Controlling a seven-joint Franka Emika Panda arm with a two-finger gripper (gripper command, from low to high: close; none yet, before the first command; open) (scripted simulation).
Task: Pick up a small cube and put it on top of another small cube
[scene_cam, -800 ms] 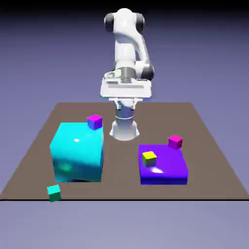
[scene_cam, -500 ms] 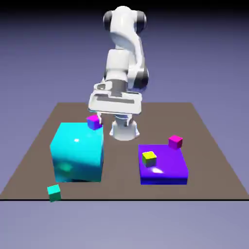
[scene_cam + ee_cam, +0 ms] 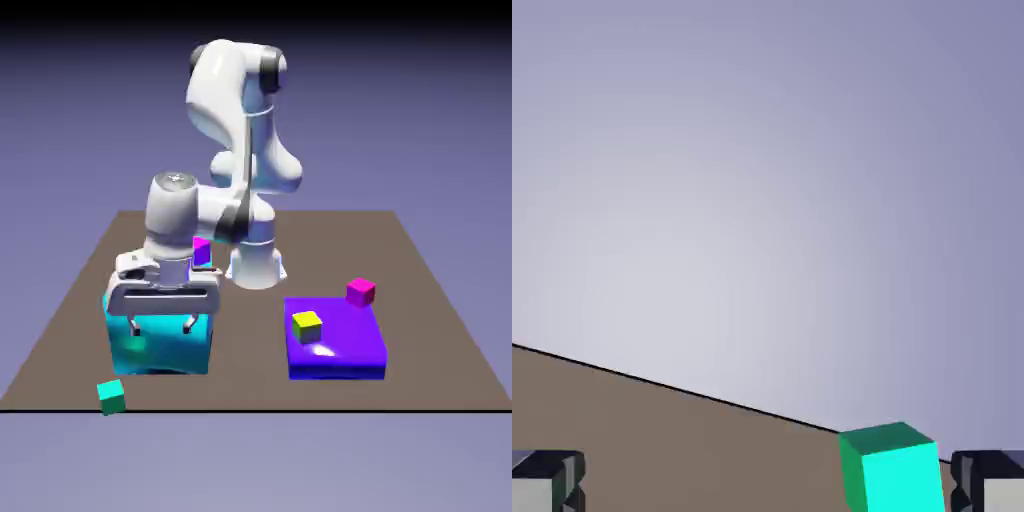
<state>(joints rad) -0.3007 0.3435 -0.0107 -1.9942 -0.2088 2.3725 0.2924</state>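
Big cyan block (image 3: 160, 345), purple slab (image 3: 345, 348) (yellow-topped cube (image 3: 307, 325) on it), magenta cube (image 3: 360, 291) beside

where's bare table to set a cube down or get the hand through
Bare: the strip between the cyan block and purple slab, plus the table's far-right margin. Crowded: the near-left corner, where the open gripper hangs up and to the right of the teal cube.

Glossy big cyan block (image 3: 160, 335) and purple slab (image 3: 335, 340) — both show white highlights; beside them the brown tabletop (image 3: 440, 340) looks matt, smooth, and the white arm (image 3: 240, 120) shiny.
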